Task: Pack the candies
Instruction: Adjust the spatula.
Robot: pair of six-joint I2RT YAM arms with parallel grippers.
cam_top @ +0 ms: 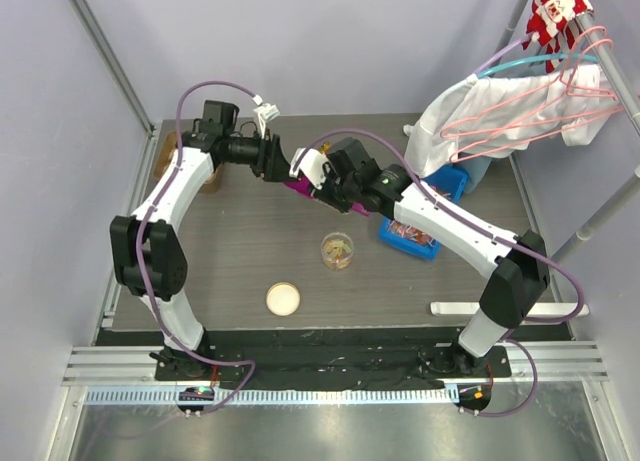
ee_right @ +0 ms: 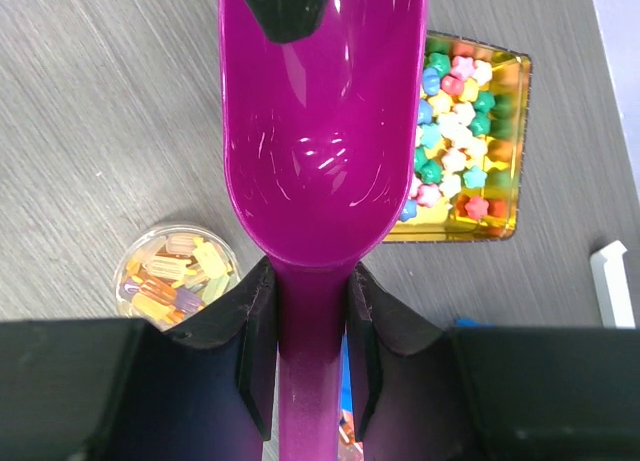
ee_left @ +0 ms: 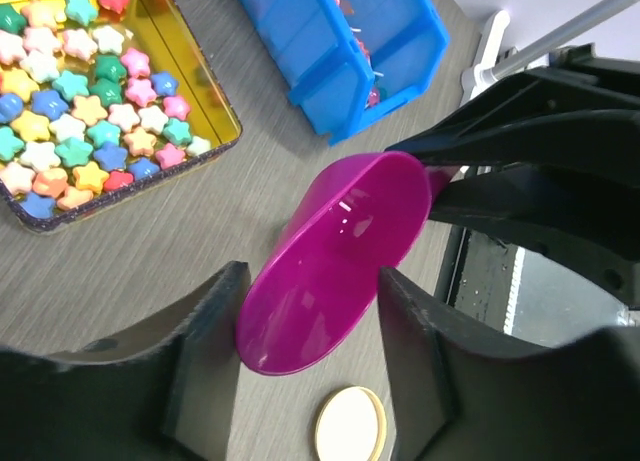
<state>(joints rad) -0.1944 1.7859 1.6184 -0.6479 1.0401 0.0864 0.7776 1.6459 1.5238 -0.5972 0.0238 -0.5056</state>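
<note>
**Left wrist view.** The left gripper [ee_left: 310, 281] has its fingers [ee_left: 205, 361] standing apart on either side of the bowl of a magenta scoop [ee_left: 330, 261]. Both sit right at the rim, but it cannot be told whether they press on it. The scoop's handle end vanishes into the black right gripper [ee_left: 445, 181]. A gold tray [ee_left: 195, 51] of star-shaped pieces [ee_left: 90, 91] and a blue bin [ee_left: 310, 51] are cut off by the frame. So is a round lid [ee_left: 350, 423].

**Right wrist view.** The right gripper is clamped narrowly on the scoop's handle. The scoop's long axis runs straight up the frame, handle near and mouth away. A dark fingertip of the left gripper covers part of the far end. The candies [ee_right: 175, 276] lie in a clear cup [ee_right: 118, 276] left of the handle. They are oblong orange, yellow and pale pieces at mixed angles. The cup's near edge is hidden by the gripper body.

**Top view.** The cup stands upright near the middle of the table [cam_top: 250, 241], nearer the bases than the scoop and apart from both grippers. Single candies are too small to separate. The scoop is mostly covered and lies roughly left to right between the grippers. The right arm hides most of the tray.
</note>
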